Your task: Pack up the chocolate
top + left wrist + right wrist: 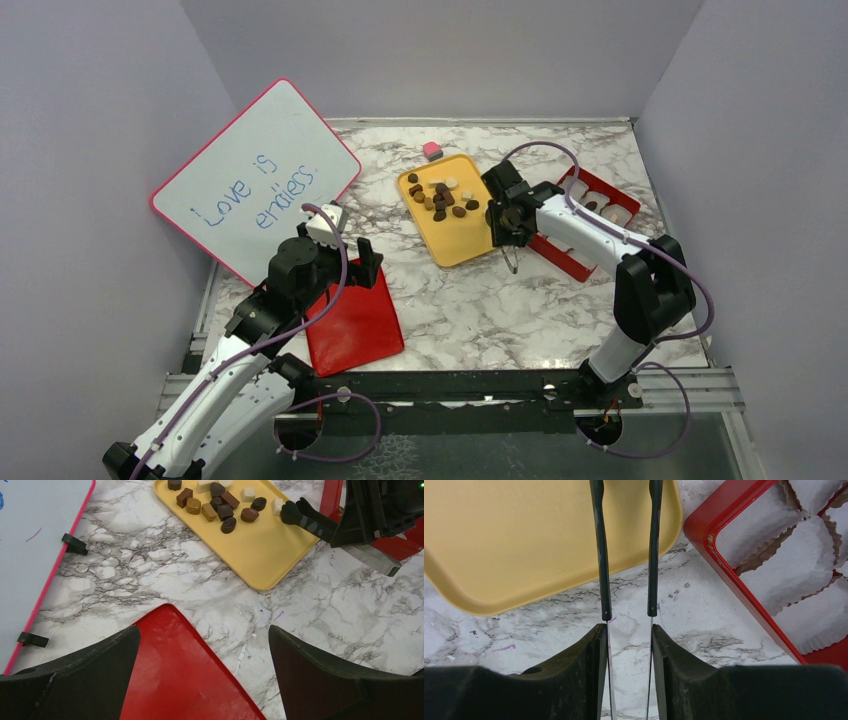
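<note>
The chocolate [440, 198] lies as several dark, light brown and cream pieces [220, 507] on the far half of a yellow tray [455, 245]. My right gripper [508, 222] is shut on a pair of metal tongs [602, 555], one prong against each finger. The tongs' black tips [300, 514] reach over the tray's right edge beside a cream piece [276, 506]. In the right wrist view nothing shows between the prongs, and their tips run out of the frame. My left gripper [205, 640] is open and empty above a flat red lid [170, 680].
A red box [724, 565] lined with white paper cups [794, 565] sits right of the yellow tray [524, 540]. A small pink cube [432, 150] lies behind the tray. A pink-framed whiteboard [255, 180] leans at the left, on black feet [75, 544].
</note>
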`<state>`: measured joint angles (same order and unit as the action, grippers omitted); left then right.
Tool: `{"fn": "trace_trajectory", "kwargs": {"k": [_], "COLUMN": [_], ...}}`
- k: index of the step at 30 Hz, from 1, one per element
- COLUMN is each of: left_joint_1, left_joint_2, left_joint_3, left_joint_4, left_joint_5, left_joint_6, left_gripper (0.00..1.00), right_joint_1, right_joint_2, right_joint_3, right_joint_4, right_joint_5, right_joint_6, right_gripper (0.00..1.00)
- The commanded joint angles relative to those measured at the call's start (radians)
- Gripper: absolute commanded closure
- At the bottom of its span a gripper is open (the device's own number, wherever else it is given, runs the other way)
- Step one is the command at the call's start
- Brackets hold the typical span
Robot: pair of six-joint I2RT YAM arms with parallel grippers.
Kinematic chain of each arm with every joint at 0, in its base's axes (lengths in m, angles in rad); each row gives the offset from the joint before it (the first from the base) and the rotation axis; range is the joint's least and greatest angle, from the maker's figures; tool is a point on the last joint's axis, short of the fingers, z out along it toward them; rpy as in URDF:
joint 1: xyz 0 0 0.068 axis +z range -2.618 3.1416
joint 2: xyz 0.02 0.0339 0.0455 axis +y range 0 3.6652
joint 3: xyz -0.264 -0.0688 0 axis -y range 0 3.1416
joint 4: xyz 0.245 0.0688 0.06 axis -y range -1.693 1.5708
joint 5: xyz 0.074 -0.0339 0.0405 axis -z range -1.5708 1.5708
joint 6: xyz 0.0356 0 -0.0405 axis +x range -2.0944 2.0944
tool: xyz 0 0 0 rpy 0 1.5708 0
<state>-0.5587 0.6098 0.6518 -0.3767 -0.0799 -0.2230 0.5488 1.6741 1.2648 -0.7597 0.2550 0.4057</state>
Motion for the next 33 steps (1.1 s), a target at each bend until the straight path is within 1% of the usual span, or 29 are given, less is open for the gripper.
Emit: {"fn": "trace_trajectory", "kwargs": {"k": [1,17,26,33], "left_joint_1": [-0.003,-0.003,-0.003,-0.003], "left_joint_2": [-0.010,-0.014,-0.014,-0.014], "left_joint_3": [-0.007,-0.008,-0.008,-0.007], "left_joint_4": [0.006,0.005,0.006,0.007], "left_joint_5": [-0.018,-0.018,-0.017,-0.018], "left_joint_6": [0.007,0.008,0.007,0.008], "left_gripper": [0.01,0.01,0.01,0.01], "right_joint_1": [0.005,0.005,0.004,0.005], "right_joint_2": [0.024,0.012,-0.020,-0.077], "right_joint_3": [0.034,0.038,0.036,0.037], "right_joint_4": [0.036,0.026,0.010,0.014], "right_joint_5": [0.024,0.041,0.058,0.033], "right_joint_6": [-0.023,-0.043,-0.051,-0.060], "right_gripper": [0.60,0.71,0.74,0.75]}}
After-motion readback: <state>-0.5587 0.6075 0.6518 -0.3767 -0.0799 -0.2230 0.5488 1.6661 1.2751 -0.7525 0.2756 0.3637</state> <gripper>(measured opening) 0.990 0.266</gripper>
